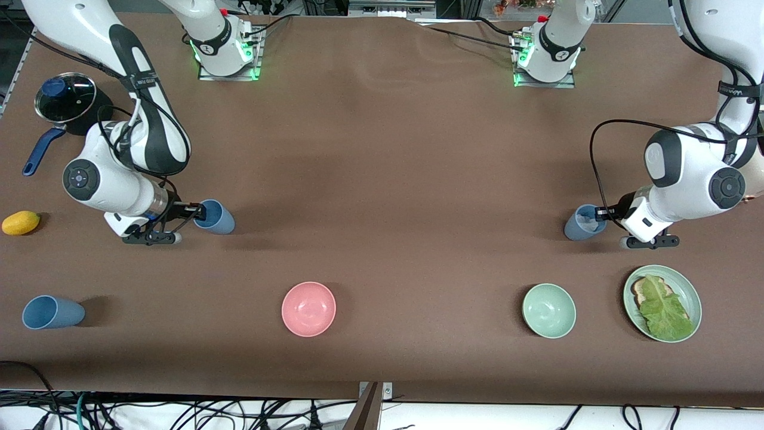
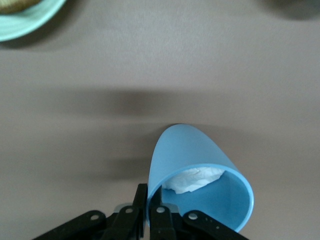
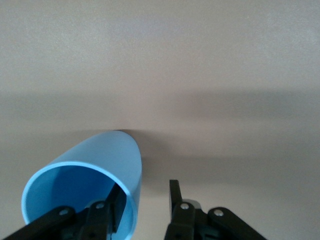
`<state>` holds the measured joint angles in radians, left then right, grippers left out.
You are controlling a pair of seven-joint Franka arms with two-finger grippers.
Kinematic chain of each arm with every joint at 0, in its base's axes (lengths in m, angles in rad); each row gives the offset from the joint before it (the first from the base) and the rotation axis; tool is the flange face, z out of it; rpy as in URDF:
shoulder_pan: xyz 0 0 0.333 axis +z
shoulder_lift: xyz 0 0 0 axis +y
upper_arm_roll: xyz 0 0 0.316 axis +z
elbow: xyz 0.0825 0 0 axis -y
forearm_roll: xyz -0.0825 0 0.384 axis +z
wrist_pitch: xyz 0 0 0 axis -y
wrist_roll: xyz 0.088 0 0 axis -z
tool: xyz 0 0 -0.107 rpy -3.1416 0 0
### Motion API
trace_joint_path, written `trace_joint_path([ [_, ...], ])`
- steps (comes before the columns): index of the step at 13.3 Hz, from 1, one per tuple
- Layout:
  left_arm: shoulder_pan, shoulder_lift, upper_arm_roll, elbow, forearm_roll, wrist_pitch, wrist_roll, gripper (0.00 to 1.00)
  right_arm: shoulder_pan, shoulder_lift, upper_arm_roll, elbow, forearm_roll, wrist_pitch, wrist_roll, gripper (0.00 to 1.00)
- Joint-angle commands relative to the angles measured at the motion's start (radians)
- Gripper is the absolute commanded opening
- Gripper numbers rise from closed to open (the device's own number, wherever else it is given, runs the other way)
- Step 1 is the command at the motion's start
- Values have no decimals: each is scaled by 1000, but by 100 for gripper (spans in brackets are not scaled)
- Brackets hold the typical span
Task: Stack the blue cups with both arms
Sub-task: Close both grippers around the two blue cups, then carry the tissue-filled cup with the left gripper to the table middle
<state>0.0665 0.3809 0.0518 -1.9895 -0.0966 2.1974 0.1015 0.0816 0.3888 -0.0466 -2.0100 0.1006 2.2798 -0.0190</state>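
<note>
Left claw (image 2: 148, 210) pinches the wall of a tissue-holding blue cup (image 2: 200, 180). Right claw (image 3: 145, 207) straddles another blue cup's (image 3: 87, 190) wall, fingers still apart, unclamped.

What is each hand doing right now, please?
Left hand: closed on the wall of a blue cup with white paper inside.
Right hand: open, straddling another blue cup's wall.

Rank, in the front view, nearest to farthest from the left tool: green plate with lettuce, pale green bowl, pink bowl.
From the left tool, at its blue cup:
1. Green plate with lettuce, just nearer the camera.
2. Pale green bowl, toward mid-table.
3. Pink bowl, past mid-table.
</note>
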Motion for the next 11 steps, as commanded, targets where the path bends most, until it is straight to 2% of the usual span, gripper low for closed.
trace_joint_path([
  [1,-30,18,0,63,-29,-13,-2,0,-5,-11,8,-19,7,17,-1,34],
  [3,-54,16,-6,77,-31,-15,-26,0,-5,-10,8,-19,7,17,-1,30],
  [5,-103,16,-42,98,-66,-16,-124,0,-5,-7,13,-19,7,18,-1,24],
  [7,-198,32,-76,126,-72,-18,-308,0,-5,-7,14,-19,7,18,1,16],
  [10,-390,93,-81,210,-72,-15,-572,0,-5,-8,14,-18,7,17,-1,0],
  [11,-439,127,-81,259,-72,-15,-645,0,-5,-8,14,-16,7,15,-1,0],
])
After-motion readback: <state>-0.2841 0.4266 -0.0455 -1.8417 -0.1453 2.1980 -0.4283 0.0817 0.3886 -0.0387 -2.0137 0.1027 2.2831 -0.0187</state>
